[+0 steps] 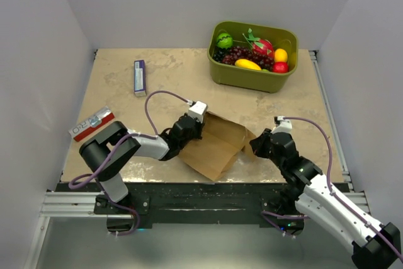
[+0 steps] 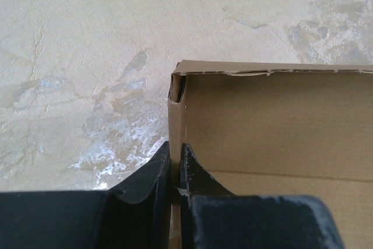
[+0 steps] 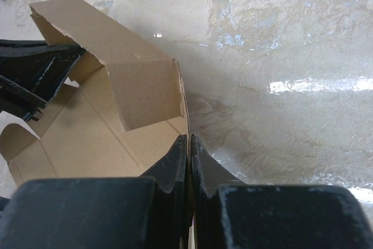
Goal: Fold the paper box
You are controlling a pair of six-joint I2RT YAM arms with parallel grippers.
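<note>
The paper box [image 1: 217, 143] is plain brown cardboard, partly folded, lying on the table between my two arms. My left gripper [image 1: 189, 128] is shut on its left wall; in the left wrist view the fingers pinch that thin wall [image 2: 176, 115] at the gripper [image 2: 175, 150]. My right gripper [image 1: 257, 145] is shut on the box's right wall edge; in the right wrist view the gripper [image 3: 189, 141] clamps the wall, and a folded flap [image 3: 134, 83] leans inward over the box floor.
A green bin [image 1: 253, 55] of toy fruit stands at the back right. A slim purple-and-white box [image 1: 140, 77] lies at the back left. A red-and-white printed box [image 1: 92, 123] lies at the left edge. The table's front edge [image 1: 201, 184] is just below the box.
</note>
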